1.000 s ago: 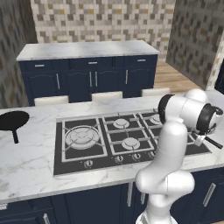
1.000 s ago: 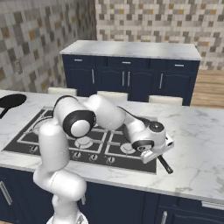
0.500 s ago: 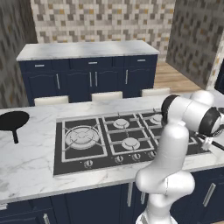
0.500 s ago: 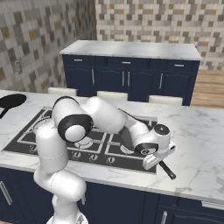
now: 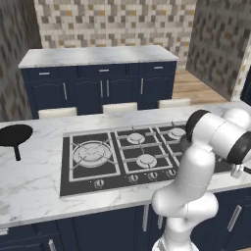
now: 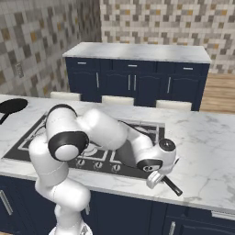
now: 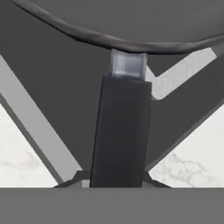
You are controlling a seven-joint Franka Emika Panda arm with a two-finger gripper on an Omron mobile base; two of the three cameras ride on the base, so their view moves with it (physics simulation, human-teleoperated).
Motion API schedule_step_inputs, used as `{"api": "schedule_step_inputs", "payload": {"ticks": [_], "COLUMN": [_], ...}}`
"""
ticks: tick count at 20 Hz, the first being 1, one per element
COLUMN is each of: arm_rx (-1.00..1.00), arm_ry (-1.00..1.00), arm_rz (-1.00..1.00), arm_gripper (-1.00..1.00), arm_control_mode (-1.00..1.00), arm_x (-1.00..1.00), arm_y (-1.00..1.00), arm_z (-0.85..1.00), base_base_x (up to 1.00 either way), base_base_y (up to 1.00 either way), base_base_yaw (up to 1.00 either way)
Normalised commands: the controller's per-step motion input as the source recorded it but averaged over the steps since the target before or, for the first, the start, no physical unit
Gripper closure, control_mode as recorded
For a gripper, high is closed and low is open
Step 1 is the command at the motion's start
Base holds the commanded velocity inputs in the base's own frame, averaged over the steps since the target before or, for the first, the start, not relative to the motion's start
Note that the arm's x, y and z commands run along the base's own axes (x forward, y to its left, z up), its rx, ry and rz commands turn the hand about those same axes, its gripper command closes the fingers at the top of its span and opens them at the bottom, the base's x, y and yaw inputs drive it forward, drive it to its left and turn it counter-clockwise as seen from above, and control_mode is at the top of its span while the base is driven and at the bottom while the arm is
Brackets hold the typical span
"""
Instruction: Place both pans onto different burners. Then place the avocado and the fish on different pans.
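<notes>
Two pans to deal with. One pan [image 5: 14,134] sits on table [image 5: 34,181] far left of cooktop [image 5: 117,154], well apart from arm. Second pan [image 7: 131,17] under my claw [image 6: 161,179] at right front edge of cooktop; claw clenched on its handle [image 7: 121,131]. Handle straight, stiff, matte black, squared bar, silver collar at rim. I judge pan rigid, moderately heavy, prone to sag away from handle grip; keep it level. Marble table glossy; burner [image 5: 91,152] grates ridged, so pan may rock.
</notes>
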Motion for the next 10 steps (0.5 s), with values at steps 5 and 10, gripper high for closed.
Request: {"api": "schedule_step_inputs", "payload": {"ticks": [5,10], "arm_rx": [0.0,0.01], "arm_ry": [0.01,0.01], "arm_rz": [0.0,-0.05], "arm_gripper": [1.0,1.0], "arm_control_mode": [-1.0,-1.0], "arm_x": [0.46,0.49], "arm_y": [0.06,-0.02], "arm_z": [0.01,0.0], "base_base_x": [0.0,0.0], "base_base_y": [0.0,0.0], "base_base_yaw": [0.0,0.0]}}
